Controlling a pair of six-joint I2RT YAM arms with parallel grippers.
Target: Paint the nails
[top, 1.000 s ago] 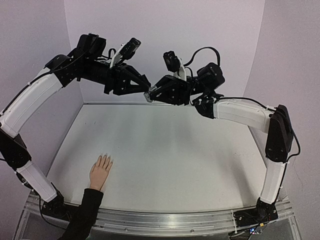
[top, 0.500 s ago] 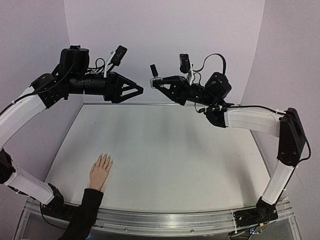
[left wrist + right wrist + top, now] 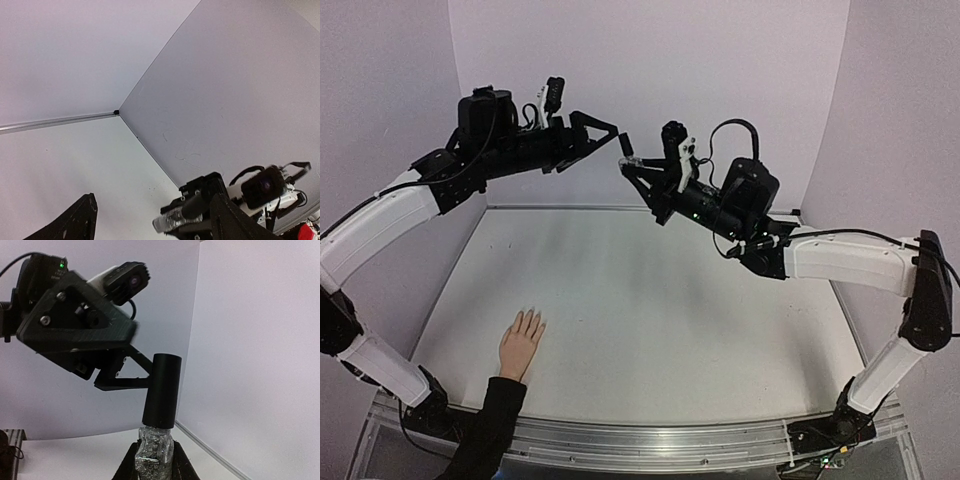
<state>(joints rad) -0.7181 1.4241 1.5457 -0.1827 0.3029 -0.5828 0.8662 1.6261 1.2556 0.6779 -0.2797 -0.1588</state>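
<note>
Item, high above the white table (image 3: 670, 300): a small bottle of clear glass with silvery, glittering contents (image 3: 155, 452), topped by a tall black cylindrical cap (image 3: 161, 390) that is still on. The right gripper (image 3: 638, 172) is clamped tight round the glass body and holds it up in mid-air with the cap pointing toward the other arm, presumably so that the lid, and whatever brush hangs under it, can be drawn off. Item, the left gripper (image 3: 605, 131): jaws spread wide with nothing between them, raised to the same height and close to the cap. Whether a finger grazes the cap I cannot tell. From its own wrist camera the bottle shows low in the gap between its two dark fingers, so it seems lined up to close on the lid. Item, at the near left edge of the table: a pale peach mannequin hand (image 3: 522, 342) lying flat, fingers spread and pointing away from the arm bases, with a black sleeve (image 3: 495, 415) trailing off the front rail. It is well apart from both grippers. Its nails (image 3: 531, 317) are too small to judge for colour — no painting looks begun, and uncapping reads as the step in hand.
</note>
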